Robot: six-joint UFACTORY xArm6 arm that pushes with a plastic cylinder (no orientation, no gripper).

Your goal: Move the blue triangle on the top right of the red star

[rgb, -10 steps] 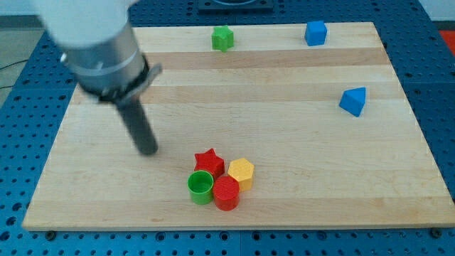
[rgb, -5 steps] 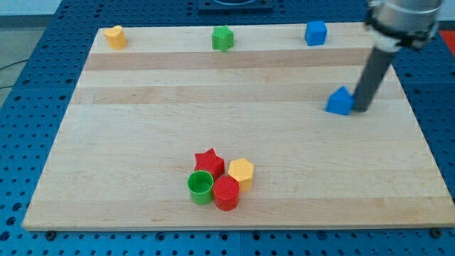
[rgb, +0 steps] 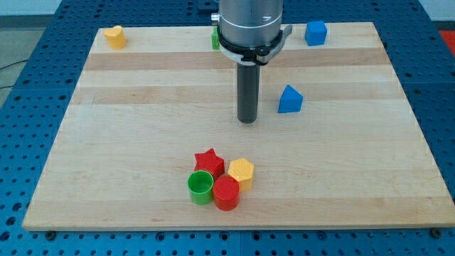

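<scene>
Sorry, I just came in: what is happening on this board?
An arm with a rod is pushing blocks on a wooden board. My tip is left of the blue triangle, apart from it. The red star sits lower down in a cluster, so the triangle is not yet beside it.

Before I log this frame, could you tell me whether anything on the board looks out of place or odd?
Nothing stands out. My tip rests left of the blue triangle block, apart from it. The red star block sits in its cluster on the wooden board, undisturbed.
</scene>
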